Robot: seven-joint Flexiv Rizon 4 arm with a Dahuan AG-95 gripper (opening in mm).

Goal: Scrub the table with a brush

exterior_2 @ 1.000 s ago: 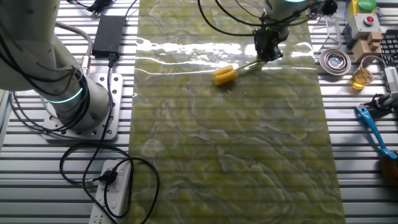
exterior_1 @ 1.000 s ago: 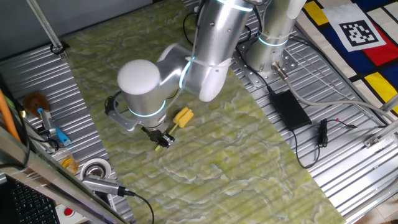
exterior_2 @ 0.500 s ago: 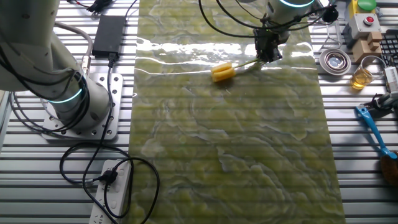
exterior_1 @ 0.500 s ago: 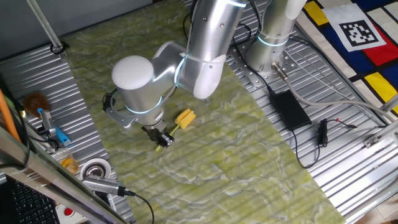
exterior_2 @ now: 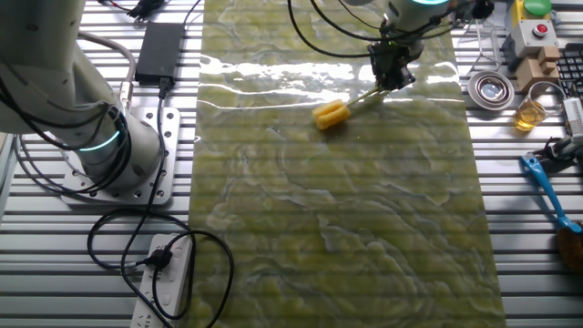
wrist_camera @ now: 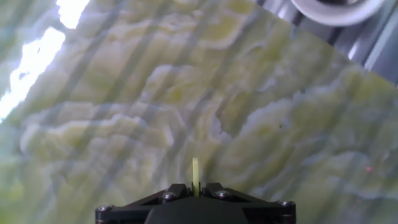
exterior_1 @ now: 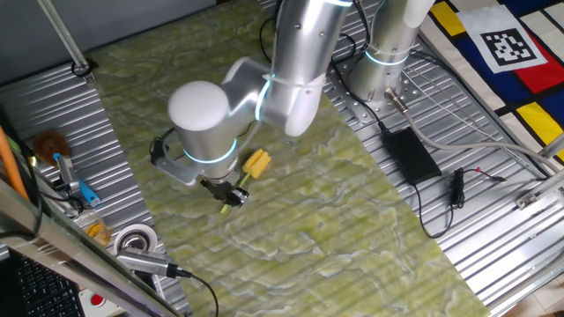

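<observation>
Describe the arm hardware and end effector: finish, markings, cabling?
The arm has glossy silver-grey cylindrical links with rounded white joint caps and glowing cyan rings at the joints. Black cables loop around the wrist. The end effector is small, black and two-fingered; the hand view shows a flat black body with silver screws.

In the hand view, the brush (wrist_camera: pixel 196 170) shows only its handle tip; its head is hidden.

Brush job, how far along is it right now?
Done: the end effector is shut on the brush by its thin handle. In hand: the yellow head rests on the table, so scrubbing looks underway. Left: no visible mark shows how much is cleaned, so I can't tell what remains.
</observation>
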